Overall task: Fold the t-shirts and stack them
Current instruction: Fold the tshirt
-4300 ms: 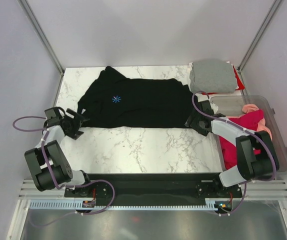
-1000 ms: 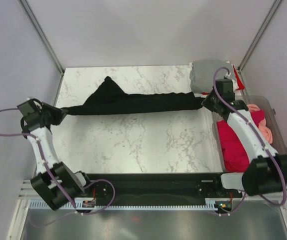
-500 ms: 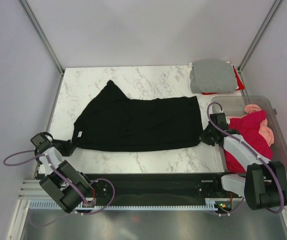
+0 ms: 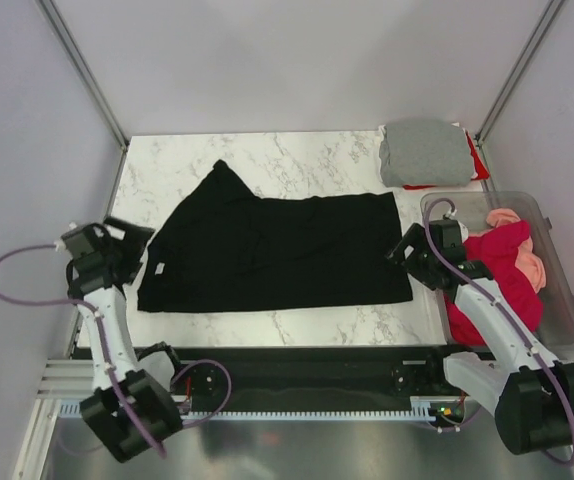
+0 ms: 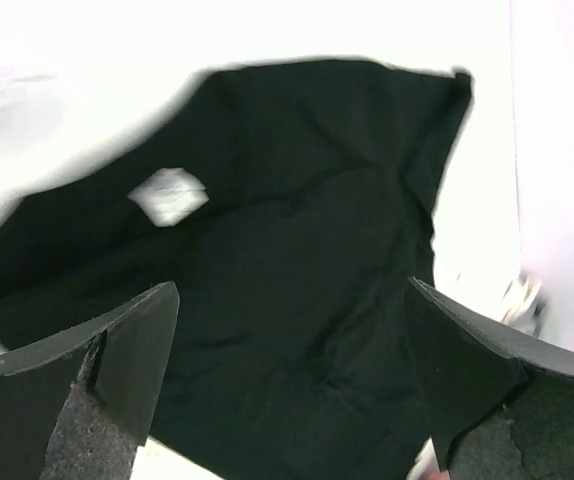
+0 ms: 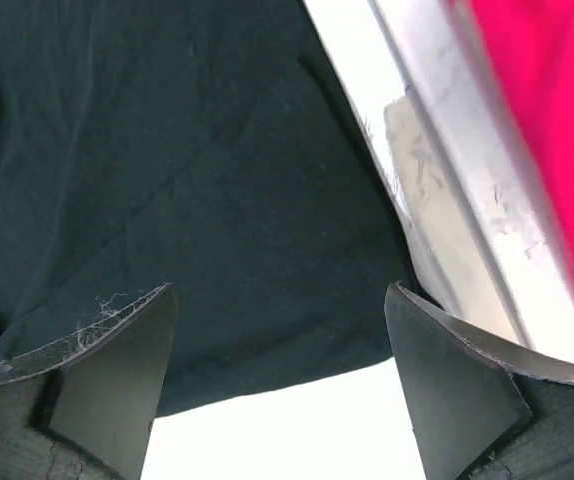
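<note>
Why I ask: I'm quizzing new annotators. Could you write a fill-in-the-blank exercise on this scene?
1. The t-shirt spread flat on the table is ____.
2. The left gripper and right gripper both have jaws ____.
3. The folded grey t-shirt sits at the table's far ____ corner.
4. The crimson t-shirt lies in the clear plastic ____.

Missing words: black; open; right; tub.

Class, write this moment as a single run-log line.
black t-shirt: spread flat on table | left gripper: open, empty | right gripper: open, empty | grey t-shirt: folded, far right corner
</note>
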Robot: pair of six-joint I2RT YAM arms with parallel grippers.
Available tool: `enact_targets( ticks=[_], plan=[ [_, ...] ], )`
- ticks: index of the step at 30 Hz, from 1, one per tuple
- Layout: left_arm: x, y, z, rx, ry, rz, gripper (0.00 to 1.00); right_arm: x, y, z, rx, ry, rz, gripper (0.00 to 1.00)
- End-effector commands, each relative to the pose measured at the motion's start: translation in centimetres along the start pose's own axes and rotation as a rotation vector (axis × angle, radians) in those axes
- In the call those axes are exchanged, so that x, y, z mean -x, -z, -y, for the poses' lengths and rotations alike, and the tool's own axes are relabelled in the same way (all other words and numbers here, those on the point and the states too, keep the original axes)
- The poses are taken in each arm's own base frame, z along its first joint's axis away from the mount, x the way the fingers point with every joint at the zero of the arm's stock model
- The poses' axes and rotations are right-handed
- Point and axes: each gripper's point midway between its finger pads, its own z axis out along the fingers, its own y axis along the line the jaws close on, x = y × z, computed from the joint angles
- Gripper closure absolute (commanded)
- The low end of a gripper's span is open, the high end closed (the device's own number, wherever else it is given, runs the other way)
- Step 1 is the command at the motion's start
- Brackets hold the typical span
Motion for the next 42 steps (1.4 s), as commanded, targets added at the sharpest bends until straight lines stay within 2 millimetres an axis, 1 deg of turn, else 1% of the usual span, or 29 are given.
enact_targets(
  ticks=[1,2,3,4,5,6,7,8,9,10,11,13,14,15,16,17,18,19,20,21,22,23,24,25,26,28,34,38,42],
  plan=[
    [0.4,-1.7,6.3,-0.06,-0.238,0.057,0.0,2.1,0.5,-0.6,-0.068,0.044,0.063,0.09],
    [1.1,-2.1,8.8,-0.087,-0.283,0.061,0.0,1.7,0.6,-1.8,-0.048,0.076,0.058,0.09],
    [1.2,-3.0,10.5,-0.109,-0.312,0.054,0.01,2.1,0.7,-2.8,-0.03,0.093,0.071,0.09],
    [-0.4,-5.8,10.7,-0.08,-0.344,-0.028,0.03,2.0,0.5,-3.4,-0.026,0.109,0.07,0.09],
    [0.9,-6.2,14.0,-0.133,-0.377,-0.01,0.04,1.5,0.6,-4.3,-0.014,0.14,0.073,0.09],
    [1.0,-7.2,15.3,-0.152,-0.392,-0.022,0.07,1.5,0.6,-5.1,0.002,0.153,0.078,0.09],
    [-0.2,-10.5,15.6,-0.143,-0.43,-0.078,0.08,1.3,0.5,-5.7,0.024,0.162,0.085,0.09],
    [1.1,-11.0,18.8,-0.196,-0.456,-0.042,0.08,0.8,0.4,-6.3,0.045,0.174,0.076,0.09],
    [0.8,-12.6,19.7,-0.206,-0.481,-0.062,0.09,0.4,0.3,-6.4,0.054,0.176,0.068,0.09],
    [-0.9,-15.8,19.1,-0.192,-0.521,-0.139,0.1,0.3,0.0,-7.0,0.079,0.173,0.07,0.08],
    [-0.3,-16.7,21.7,-0.237,-0.53,-0.13,0.1,0.0,-0.1,-7.2,0.09,0.178,0.065,0.09],
    [-1.4,-19.0,22.5,-0.261,-0.521,-0.187,0.13,-0.5,-0.7,-7.3,0.103,0.178,0.052,0.08],
    [-2.1,-21.6,22.4,-0.248,-0.507,-0.214,0.13,-0.7,-0.9,-7.3,0.106,0.188,0.048,0.09],
    [-2.6,-22.5,22.8,-0.253,-0.509,-0.222,0.14,-1.1,-1.2,-7.1,0.105,0.195,0.038,0.09],
    [-3.9,-23.7,23.1,-0.257,-0.522,-0.241,0.14,-1.1,-1.6,-7.1,0.099,0.2,0.036,0.09],
    [-4.3,-25.3,23.8,-0.268,-0.526,-0.248,0.14,-1.2,-1.8,-7.0,0.096,0.209,0.034,0.09],
    [-5.2,-26.3,24.0,-0.277,-0.528,-0.266,0.15,-1.4,-2.1,-6.8,0.094,0.223,0.033,0.08],
    [-6.3,-26.8,24.7,-0.296,-0.529,-0.286,0.15,-1.4,-2.4,-6.7,0.091,0.226,0.034,0.09],
    [-6.3,-26.8,26.9,-0.347,-0.539,-0.274,0.15,-1.5,-2.6,-6.5,0.085,0.23,0.034,0.08],
    [-7.8,-28.6,26.0,-0.341,-0.542,-0.314,0.16,-1.7,-2.9,-6.2,0.079,0.233,0.032,0.08],
    [-9.0,-28.8,26.8,-0.36,-0.573,-0.32,0.16,-1.8,-3.2,-6.2,0.083,0.234,0.031,0.08],
    [-8.9,-29.0,28.1,-0.381,-0.588,-0.298,0.17,-2.1,-3.4,-6.0,0.079,0.239,0.025,0.08],
    [-9.7,-30.1,27.4,-0.355,-0.6,-0.301,0.16,-2.4,-3.6,-5.7,0.074,0.241,0.018,0.08],
    [-10.5,-30.4,27.6,-0.357,-0.61,-0.304,0.16,-2.6,-3.8,-5.5,0.069,0.242,0.007,0.08],
    [-10.4,-30.6,27.9,-0.361,-0.61,-0.298,0.16,-2.7,-4.0,-5.5,0.066,0.243,0.0,0.08],
    [-11.1,-31.5,27.2,-0.35,-0.609,-0.315,0.16,-2.9,-3.9,-5.3,0.066,0.251,-0.006,0.08],
    [-11.3,-32.2,24.9,-0.278,-0.625,-0.32,0.18,-2.2,-2.9,-5.3,0.065,0.253,0.025,0.07],
    [-11.4,-31.5,24.8,-0.278,-0.637,-0.326,0.21,-2.1,-2.7,-5.2,0.061,0.249,0.027,0.07],
    [-10.6,-31.1,24.8,-0.272,-0.68,-0.296,0.27,-2.3,-2.7,-4.9,0.056,0.247,0.026,0.07]
  ],
)
